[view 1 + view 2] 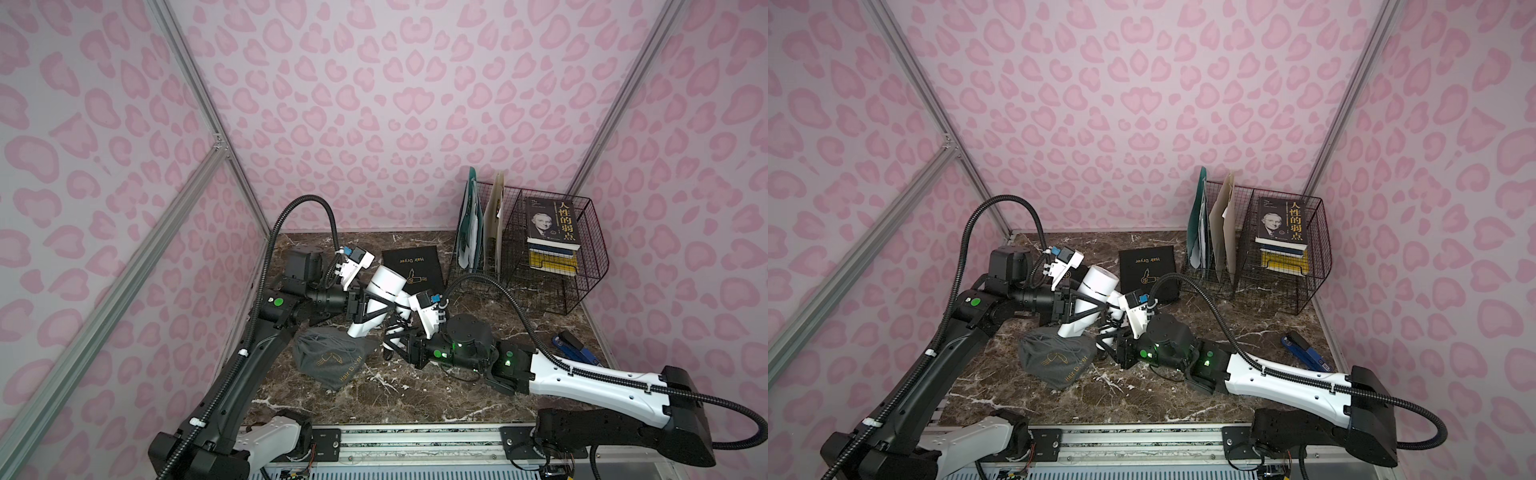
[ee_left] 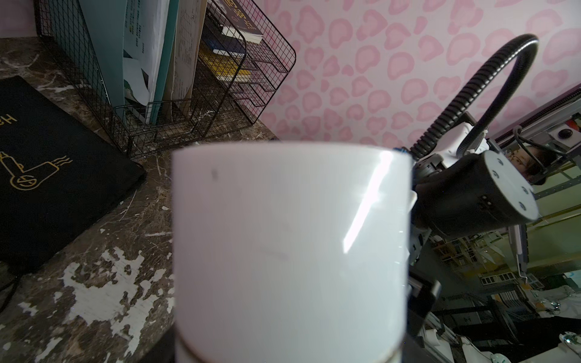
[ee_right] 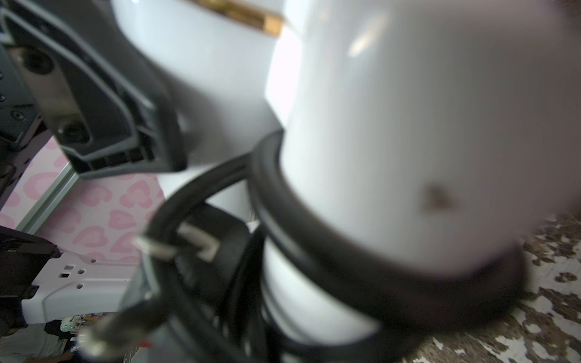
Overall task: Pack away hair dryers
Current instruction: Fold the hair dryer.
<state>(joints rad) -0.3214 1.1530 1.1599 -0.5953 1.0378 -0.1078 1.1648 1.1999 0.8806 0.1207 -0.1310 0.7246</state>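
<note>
- Holding the white hair dryer (image 1: 384, 284) high off the table; the left gripper (image 1: 374, 311) is clamping its barrel from both sides.
- Right gripper (image 1: 392, 332) is pinching the handle, which is wrapped in black cord (image 3: 176, 213), also high above the table.
- Barrel is tilting: its low end is pointing down at the pouch's gathered top, its wide end up and away from the pouch.
- Left arm is sitting nearer the pouch; likely the pouch mouth is needing opening first.
- Plug (image 3: 188, 243) is sticking out, probably risking a snag on the pouch.
</note>
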